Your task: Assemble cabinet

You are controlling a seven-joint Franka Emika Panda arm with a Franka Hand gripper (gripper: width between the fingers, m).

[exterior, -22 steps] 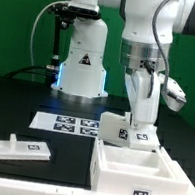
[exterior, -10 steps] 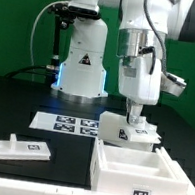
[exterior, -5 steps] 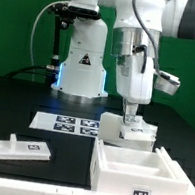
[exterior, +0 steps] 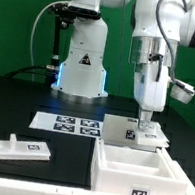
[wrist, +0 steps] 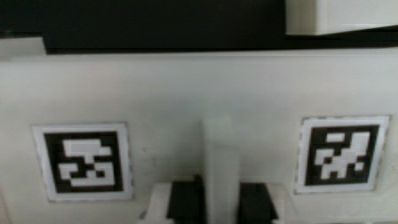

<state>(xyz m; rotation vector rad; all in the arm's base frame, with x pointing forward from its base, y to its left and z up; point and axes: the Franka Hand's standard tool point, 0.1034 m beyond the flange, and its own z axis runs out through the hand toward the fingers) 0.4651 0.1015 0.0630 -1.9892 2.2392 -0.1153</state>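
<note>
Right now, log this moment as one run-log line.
hand: shut on cabinet piece, at its rib | open box: in front of it, not held | flat panel: exterior view's left, not held

You had the arm [exterior: 151, 53] hanging straight down from above, its wrist vertical. The gripper [exterior: 142, 121] pointed downward with its fingers [wrist: 173, 204] drawn nearly together, pinched on either side of a thin rib on the cabinet panel [wrist: 196, 90].

Cabinet parts on the worktop [exterior: 63, 176]: three, namely one open box piece [exterior: 140, 173], one flat panel [exterior: 12, 148] and one tagged panel [exterior: 116, 129]. Marker board [exterior: 66, 124]: one. Robot arm [exterior: 156, 33]: one. Square tags [wrist: 86, 160] in the wrist view: two.
</note>
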